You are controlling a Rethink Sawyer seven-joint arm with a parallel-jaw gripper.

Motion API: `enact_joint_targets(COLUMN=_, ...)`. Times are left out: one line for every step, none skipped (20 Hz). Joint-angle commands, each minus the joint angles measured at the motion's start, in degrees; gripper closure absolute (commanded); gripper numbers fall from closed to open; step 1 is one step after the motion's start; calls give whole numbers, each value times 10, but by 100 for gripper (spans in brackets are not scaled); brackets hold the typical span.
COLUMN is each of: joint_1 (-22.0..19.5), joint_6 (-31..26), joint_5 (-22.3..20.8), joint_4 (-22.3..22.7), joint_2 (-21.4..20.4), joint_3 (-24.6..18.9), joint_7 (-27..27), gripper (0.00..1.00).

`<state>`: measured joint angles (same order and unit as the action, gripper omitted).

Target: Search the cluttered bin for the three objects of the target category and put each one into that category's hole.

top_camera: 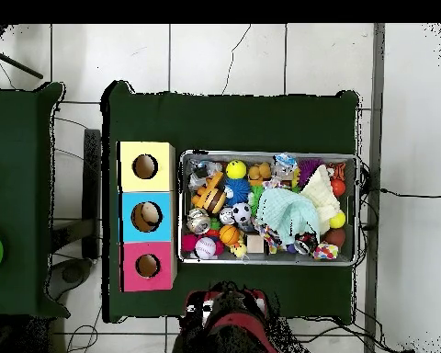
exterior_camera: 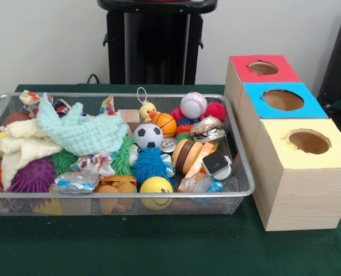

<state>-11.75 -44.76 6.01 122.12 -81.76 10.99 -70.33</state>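
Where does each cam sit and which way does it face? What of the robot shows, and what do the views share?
Front view: low, across the table, looking at the mesh bin and the three boxes, red, blue, yellow; only the black pedestal shows, no gripper.
Overhead view: above the table, looking straight down; the bin is at the right, the boxes at the left; the robot's gripper shows at the bottom edge.
Shared: bin, three boxes, green cloth, turned half round between views.
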Motion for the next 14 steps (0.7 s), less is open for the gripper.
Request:
enact_joint_targets(joint_1=-58, joint_6=70, joint_5=33, joint_4=148, joint_2=45, joint_3=-77, joint_7=187, gripper=100)
enact_joint_targets(joint_1=-62, joint_6=71, joint_5=36, joint_4=152, joint_2=48, joint_3=-82, joint_7=181, gripper=100)
enact_joint_targets(joint_1=-70, joint_6=85, joint_5=45, joint_4=165, joint_2=51, joint_3=-90, joint_7=184, gripper=100)
enact_joint_targets(joint_1=-78, joint_6=93, joint_5=53, joint_4=174, joint_2=51, joint_3=-98, joint_7=189, gripper=100)
enact_joint_targets(joint_1=-86, joint_6=104, joint_5=62, joint_4=183, joint_2=52, joint_3=-108, joint_7=195, gripper=100)
enact_joint_targets(joint_1=-92, joint_6=109, joint_5=66, joint_4=188, joint_2=51, joint_3=-115, joint_7=199, gripper=100)
enact_joint_targets(joint_1=-98, joint_6=110, joint_5=67, joint_4=190, joint_2=51, joint_3=-123, joint_7=200, gripper=100)
enact_joint_targets(joint_1=-104, joint_6=111, joint_5=65, joint_4=191, joint_2=52, joint_3=-131, joint_7=200, gripper=100)
enact_joint_targets(joint_1=-109, joint_6=110, joint_5=62, joint_4=190, joint_2=53, joint_3=-138, joint_7=197, gripper=100)
enact_joint_targets(joint_1=-116, joint_6=110, joint_5=60, joint_4=189, joint_2=54, joint_3=-148, joint_7=195, gripper=100)
enact_joint_targets(joint_1=-121, joint_6=112, joint_5=61, joint_4=189, joint_2=55, joint_3=-157, joint_7=200, gripper=100)
enact_joint_targets(joint_1=-127, joint_6=111, joint_5=59, joint_4=189, joint_2=56, joint_3=-166, joint_7=203, gripper=100)
enact_joint_targets(joint_1=-132, joint_6=108, joint_5=54, joint_4=187, joint_2=57, joint_3=-174, joint_7=201, gripper=100)
enact_joint_targets(joint_1=-135, joint_6=106, joint_5=49, joint_4=186, joint_2=56, joint_3=-181, joint_7=198, gripper=100)
